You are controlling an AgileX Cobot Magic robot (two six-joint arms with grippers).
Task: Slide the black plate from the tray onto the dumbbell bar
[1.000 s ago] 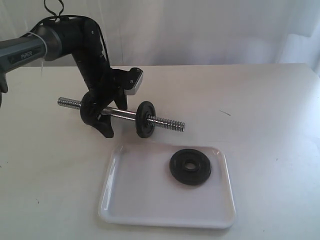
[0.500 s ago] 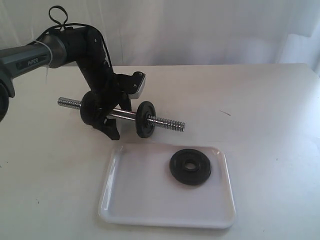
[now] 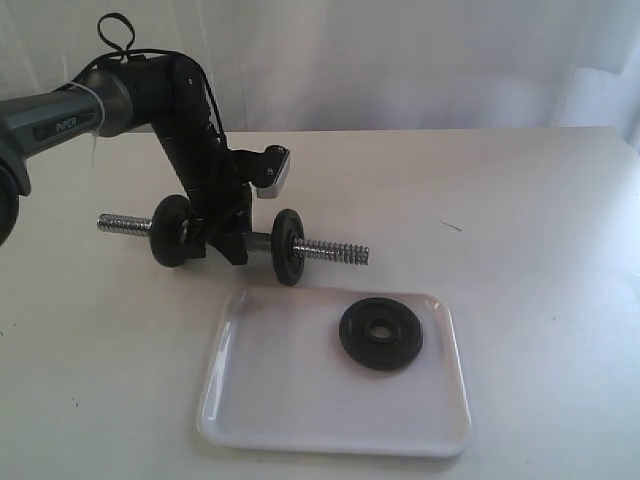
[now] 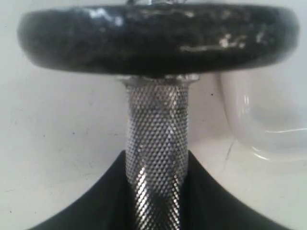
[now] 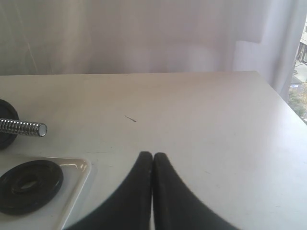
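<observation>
Left end effector (image 3: 222,240) is clamped on the knurled middle of the dumbbell bar (image 3: 335,251); right end effector (image 5: 152,191) is closed, empty. Judged step: bar held ready while the black plate (image 3: 381,335) lies flat in the tray (image 3: 270,400), toward its 2 o'clock side; next, the right end effector must open and grasp it. Knurled grip shows best in the left wrist view; the threaded free end, only elsewhere.

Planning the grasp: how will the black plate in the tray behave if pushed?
The black plate looks like cast metal, so probably stiff and heavy for its size. Flat on the glossy tray, it may slide, not roll.
</observation>
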